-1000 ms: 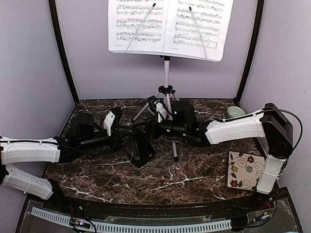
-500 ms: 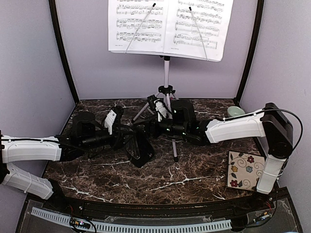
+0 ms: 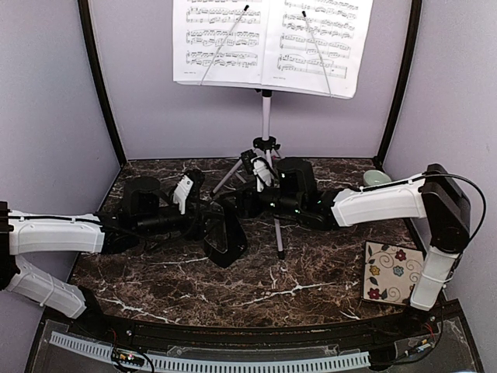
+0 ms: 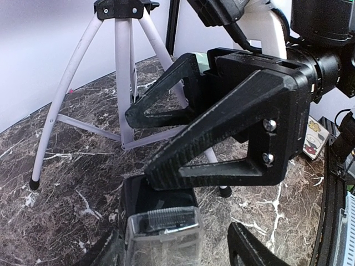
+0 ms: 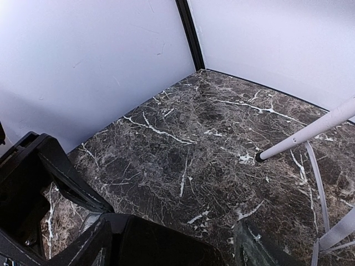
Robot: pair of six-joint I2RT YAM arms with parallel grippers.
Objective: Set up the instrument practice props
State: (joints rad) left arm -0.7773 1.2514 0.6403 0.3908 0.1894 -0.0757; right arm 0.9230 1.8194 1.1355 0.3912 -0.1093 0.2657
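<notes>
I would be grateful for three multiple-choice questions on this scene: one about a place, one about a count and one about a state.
1. Where does the floral tile lie?
A. At the near right of the table
B. In the back left corner
C. Under the tripod

2. How many music sheets are on the music stand?
A. One
B. Two
C. Four

3. How is the music stand placed?
A. Lying flat on the marble
B. Folded up and held in a gripper
C. Upright on spread tripod legs

Answers:
1 A: the top view shows it at the table's near right edge.
2 B: two printed pages hang side by side on the desk.
3 C: its pole rises straight up from three splayed legs at the back.
</notes>
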